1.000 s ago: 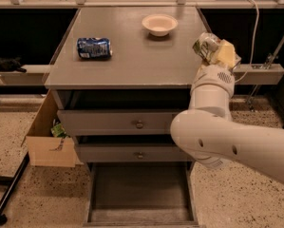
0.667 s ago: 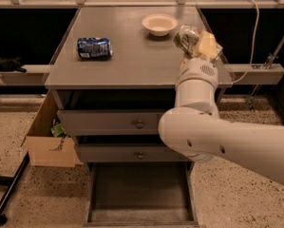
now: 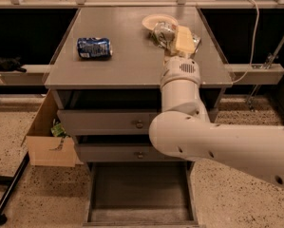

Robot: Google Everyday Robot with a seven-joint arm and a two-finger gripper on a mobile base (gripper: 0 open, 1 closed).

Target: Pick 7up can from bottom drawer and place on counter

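My gripper (image 3: 174, 36) is over the back right part of the counter (image 3: 132, 61), just in front of the white bowl. Its pale yellow fingers (image 3: 184, 39) are shut on the 7up can (image 3: 162, 32), which shows as a small silvery, greenish shape at the gripper's left side, close above or on the counter surface; I cannot tell which. The bottom drawer (image 3: 139, 194) is pulled open below, and its flat grey floor holds nothing. My white arm (image 3: 179, 108) rises in front of the cabinet and hides part of its right side.
A blue and white can (image 3: 94, 47) lies on its side on the counter's left. A white bowl (image 3: 156, 21) sits at the back by the gripper. Two closed knob-fronted drawers (image 3: 108, 122) are above the open one. A cardboard box (image 3: 46, 137) stands left of the cabinet.
My arm has swung left from the counter's right edge to over the counter, carrying the can toward the white bowl.
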